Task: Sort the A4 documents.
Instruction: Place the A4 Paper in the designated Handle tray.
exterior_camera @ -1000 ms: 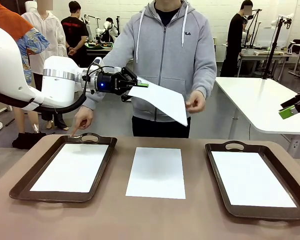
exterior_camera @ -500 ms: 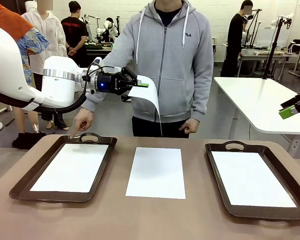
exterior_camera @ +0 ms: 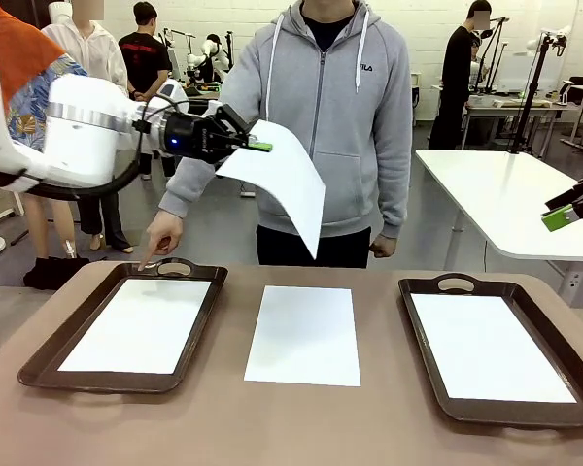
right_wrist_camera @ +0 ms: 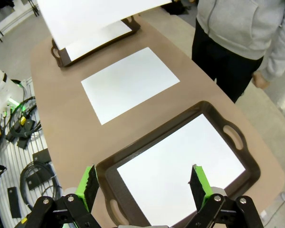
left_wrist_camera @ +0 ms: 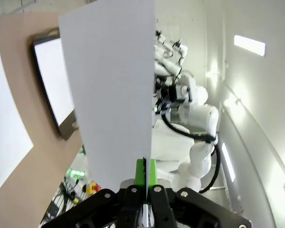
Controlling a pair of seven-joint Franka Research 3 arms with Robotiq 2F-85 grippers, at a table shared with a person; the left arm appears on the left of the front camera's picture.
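Carrying step in hand, by my reading; left gripper [exterior_camera: 257, 147], up at 10 o'clock in the front view, is clamped tight on one edge of the held A4 sheet [exterior_camera: 284, 184]; the sheet hangs in the air, drooping toward 5 o'clock, clear of the table [exterior_camera: 272, 427]; in the left wrist view the green pads [left_wrist_camera: 140, 172] pinch its near edge, jaws together on paper.

Left tray [exterior_camera: 41, 361] at 8 o'clock has a white sheet lying in it; right tray [exterior_camera: 420, 335] at 4 o'clock likewise; middle A4 sheet [exterior_camera: 304, 333] lies flat on bare table at 6 o'clock, between the trays, touching neither.

Person's hand [exterior_camera: 161, 233] points a finger down at the left tray's far handle; likely the destination.

Right gripper [right_wrist_camera: 145, 183] hovers over the right tray, jaws wide apart, nothing in them.

Next move, as I judge it: swing the sheet toward 8 o'clock, lower it flat over the tray, square it with the sheet inside, then release; limp paper, so the hanging corner may land first and curl.
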